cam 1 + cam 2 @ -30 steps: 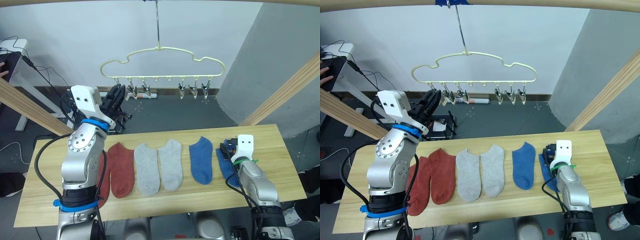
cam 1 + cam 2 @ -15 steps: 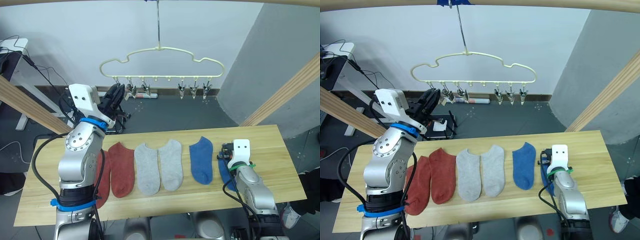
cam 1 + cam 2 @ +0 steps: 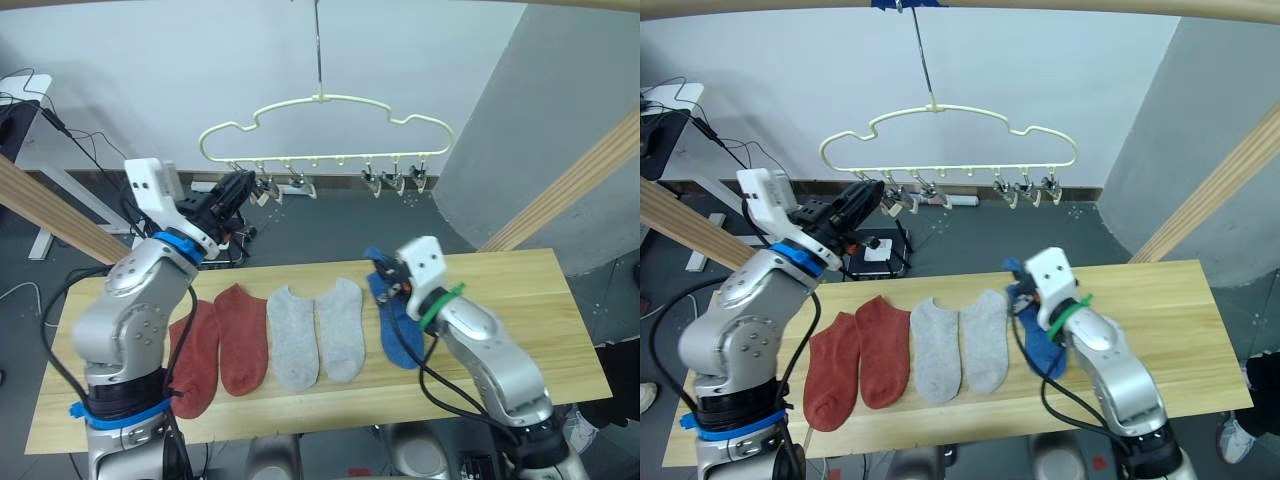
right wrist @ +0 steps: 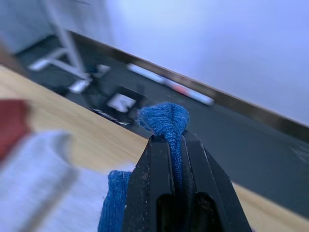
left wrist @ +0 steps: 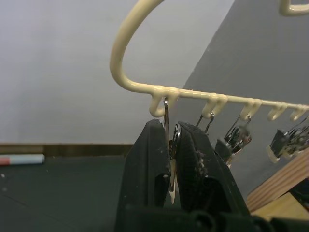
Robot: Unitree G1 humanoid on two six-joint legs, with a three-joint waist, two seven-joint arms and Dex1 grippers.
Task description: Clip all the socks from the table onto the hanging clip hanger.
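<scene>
Blue sock [image 4: 164,121] bunched in right gripper [image 4: 175,145] jaws (soft, folded), lifted off table [image 3: 560,300]

No readable text, label or number shows anywhere, as far as these views allow

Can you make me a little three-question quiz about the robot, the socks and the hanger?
1. True or false: the right gripper is pinching a blue sock.
2. What is the left gripper squeezing? A) a red sock B) a clip on the hanger C) nothing
3. How many grey socks lie on the table?

Key: 1 true; 2 B; 3 two.
</scene>
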